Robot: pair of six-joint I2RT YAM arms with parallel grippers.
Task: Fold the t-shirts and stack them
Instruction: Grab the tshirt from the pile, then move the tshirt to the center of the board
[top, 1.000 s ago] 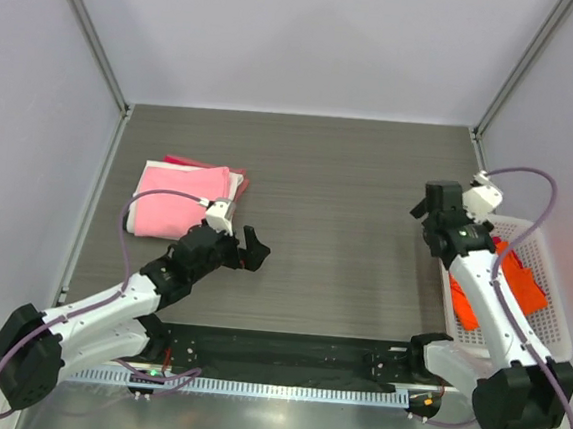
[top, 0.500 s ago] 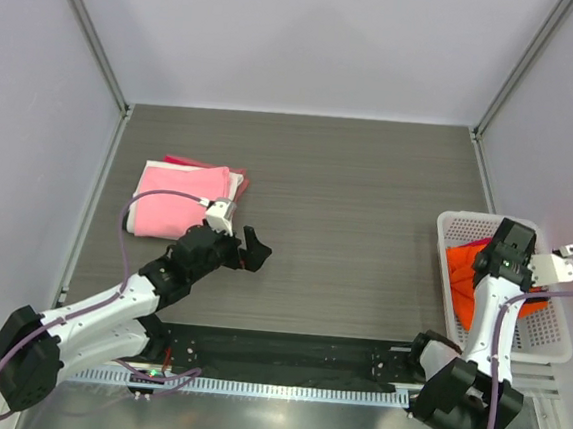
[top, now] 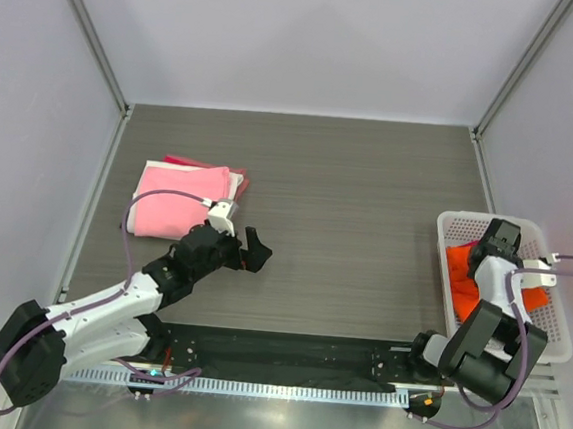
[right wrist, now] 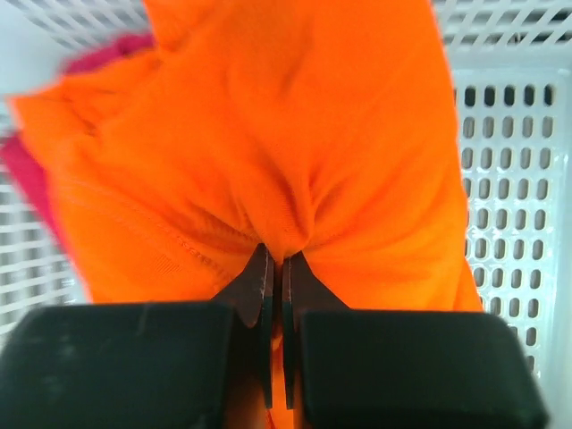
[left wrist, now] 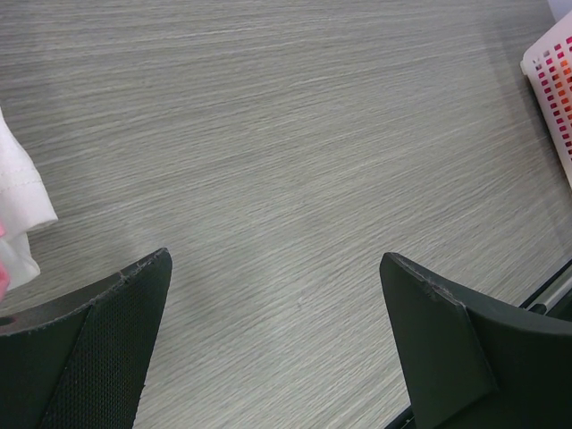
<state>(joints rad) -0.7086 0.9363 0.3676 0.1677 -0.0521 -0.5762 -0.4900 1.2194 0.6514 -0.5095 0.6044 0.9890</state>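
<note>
Right gripper (right wrist: 275, 261), jaws pinched on a fold of the orange tee (right wrist: 295, 134), sits in the basket (right wrist: 509, 179); the tee bunches at its 12 o'clock. Left gripper (left wrist: 274, 259) gapes wide, empty. The folded pink tee (top: 178, 197) lies near its 10 o'clock, possibly atop a white tee (top: 235, 183).

A folded light pink tee (top: 176, 212) lies atop a white tee (top: 235, 184) and a dark red tee (top: 181, 161) at the tabletop's (top: 348, 200) left; an orange tee (right wrist: 295, 134) sits bunched in a basket (top: 466, 222).

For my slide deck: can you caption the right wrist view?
Right tool pinched shut on a fold of the bright orange cloth t-shirt inside the white plastic lattice basket.
</note>
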